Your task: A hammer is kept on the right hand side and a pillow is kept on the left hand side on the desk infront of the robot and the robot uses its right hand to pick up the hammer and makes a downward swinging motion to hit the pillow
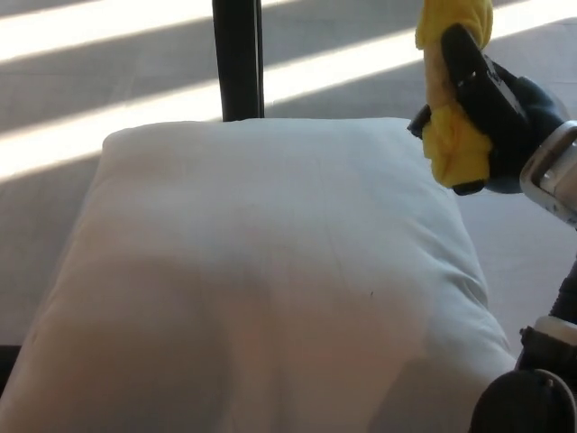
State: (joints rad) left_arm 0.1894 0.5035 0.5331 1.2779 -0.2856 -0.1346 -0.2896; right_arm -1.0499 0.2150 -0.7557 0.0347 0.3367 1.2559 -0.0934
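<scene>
- Nearest to your camera, a dark rounded robot part (523,401) fills the bottom right corner, too blurred and cropped for you to identify.
- Your white pillow (270,280) covers most of the view, lying on the grey surface (54,216), with its near edge cut off by the bottom of the frame.
- Your right hand (491,113) sits at the upper right, above the pillow's far right corner, with its black fingers (469,68) wrapped around the yellow hammer (451,99).
- You can see only a lumpy yellow length of the hammer; its top runs out of frame, so you cannot tell head from handle.
- A black upright post (238,59) stands just behind the pillow's far edge.
- Bright bands of sunlight (135,117) cross the surface behind the pillow.
- Your left hand does not show.
</scene>
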